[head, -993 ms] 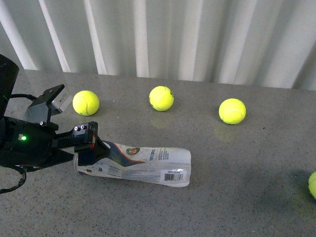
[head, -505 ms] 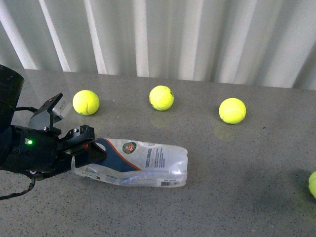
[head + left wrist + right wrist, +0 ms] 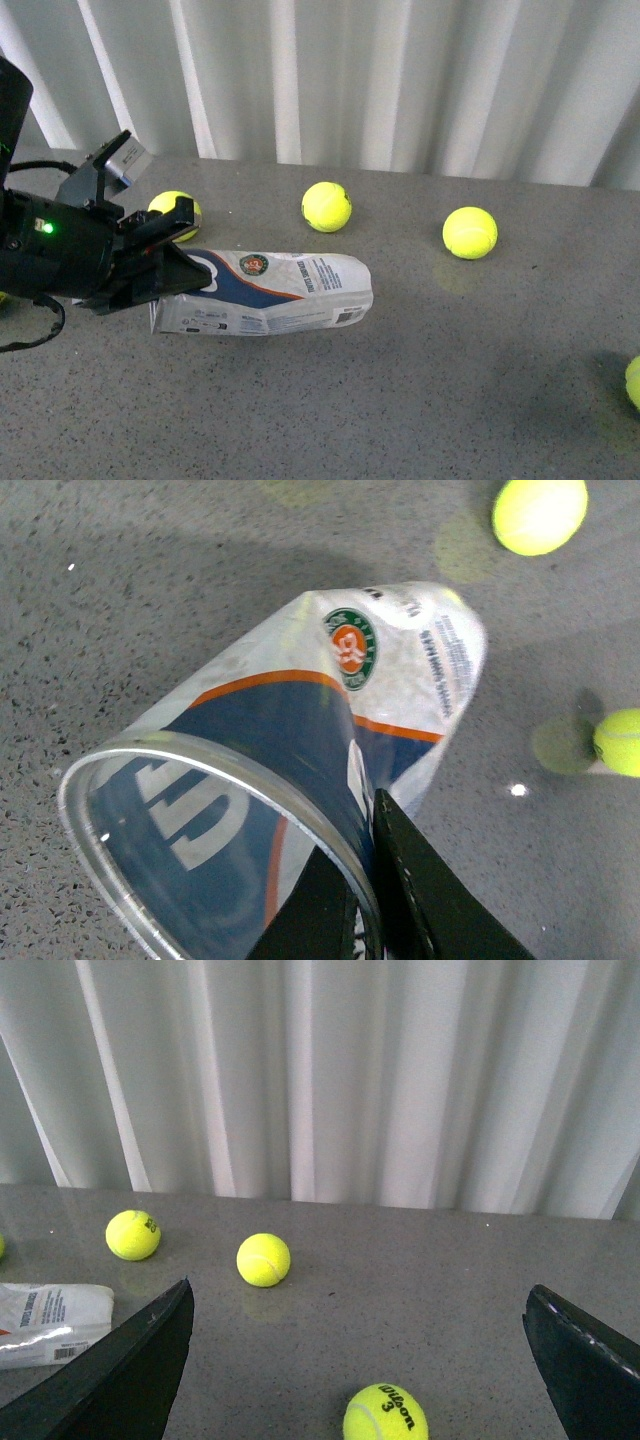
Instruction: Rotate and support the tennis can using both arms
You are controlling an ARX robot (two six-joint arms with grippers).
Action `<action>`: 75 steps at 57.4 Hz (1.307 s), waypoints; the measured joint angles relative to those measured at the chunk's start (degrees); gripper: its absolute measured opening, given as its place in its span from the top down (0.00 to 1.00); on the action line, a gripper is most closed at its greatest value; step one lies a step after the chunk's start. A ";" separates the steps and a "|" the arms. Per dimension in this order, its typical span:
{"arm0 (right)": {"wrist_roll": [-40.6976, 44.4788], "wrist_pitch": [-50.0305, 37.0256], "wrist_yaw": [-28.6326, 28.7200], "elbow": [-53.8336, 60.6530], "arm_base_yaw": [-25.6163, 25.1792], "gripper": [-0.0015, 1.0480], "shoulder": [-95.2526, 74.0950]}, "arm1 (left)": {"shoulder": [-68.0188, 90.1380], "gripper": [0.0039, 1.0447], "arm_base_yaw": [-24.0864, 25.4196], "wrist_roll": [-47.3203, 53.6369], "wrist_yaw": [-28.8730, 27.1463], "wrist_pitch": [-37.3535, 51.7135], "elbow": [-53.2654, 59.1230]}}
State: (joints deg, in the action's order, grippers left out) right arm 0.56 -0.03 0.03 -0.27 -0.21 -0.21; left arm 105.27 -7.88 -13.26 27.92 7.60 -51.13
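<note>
Table: the grey table fills most of the front view, with a white curtain behind it.
Left arm: the left arm now sits higher and closer to the curtain than it did a second ago.
Can: the can lies on its side near the left of the table, open end toward the arm, shut end pointing right. It has rolled around its long side.
What this means: the turning part looks well under way. The holding-up part with two arms has not started, I think.
Can's far end: I cannot tell if it is resting on the table or lifted off.
Left claw: the left claw is pinched tight on the rim of the can's open end. The wrist view shows one finger inside the rim and one outside.
Right claw: the right claw is spread wide with nothing in it. It is well apart from the can, which only shows at the edge of its view.
Balls: five yellow balls sit on the table, none touching the can.
Badge: the round badge faces up now. Before, it was further round.
Barcode: the barcode has rolled down toward the table.
</note>
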 joint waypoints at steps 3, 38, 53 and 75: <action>0.00 0.00 0.00 0.00 0.00 0.07 0.00 | -3.06 0.97 -0.83 2.99 0.72 -4.33 -1.62; 0.00 0.00 0.00 0.00 0.00 0.07 0.00 | -11.98 0.97 -16.74 76.17 -29.31 -64.87 -41.97; 0.00 0.00 0.02 0.00 0.00 0.07 0.00 | -9.31 0.97 -23.71 84.65 -32.20 -72.94 -41.90; 0.00 0.00 0.00 0.00 0.00 0.07 0.00 | -2.75 0.97 -30.60 83.73 -29.79 -65.07 -38.95</action>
State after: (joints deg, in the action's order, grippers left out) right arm 0.56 -0.03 0.03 -0.27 -0.21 -0.21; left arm 102.52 -38.48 70.48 -1.87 -57.47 -90.08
